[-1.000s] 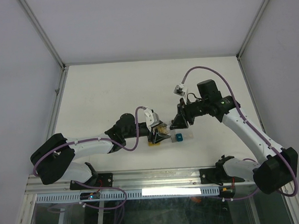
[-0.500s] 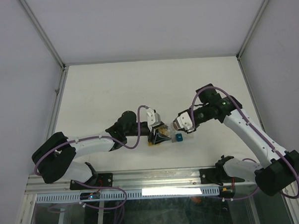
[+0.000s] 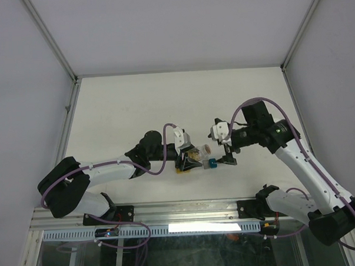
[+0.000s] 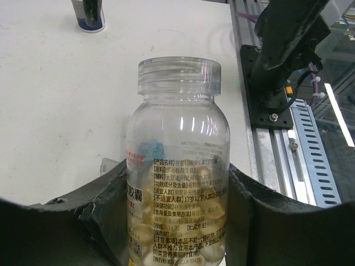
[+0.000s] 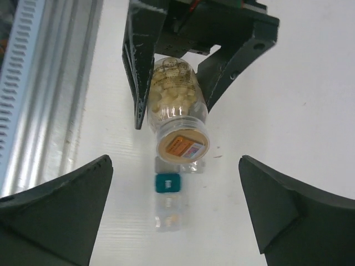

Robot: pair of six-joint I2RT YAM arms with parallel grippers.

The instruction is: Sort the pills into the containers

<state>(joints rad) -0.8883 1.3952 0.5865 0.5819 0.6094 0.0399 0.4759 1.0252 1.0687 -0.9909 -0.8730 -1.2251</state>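
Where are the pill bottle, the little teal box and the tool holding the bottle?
pill bottle (image 5: 175,102): right wrist view, on its clear side wall.
teal pill-box cell (image 5: 167,182): right wrist view, on its lid.
left tool (image 4: 176,183): left wrist view, midway between its fingertips, over the bottle's label.

Left arm (image 3: 108,168) lying low, reaching inward; left pincer (image 3: 190,159) clamping pill bottle (image 4: 177,138). Right arm (image 3: 302,163) arching over, right pincer (image 3: 224,157) gaping wide, pointing down.
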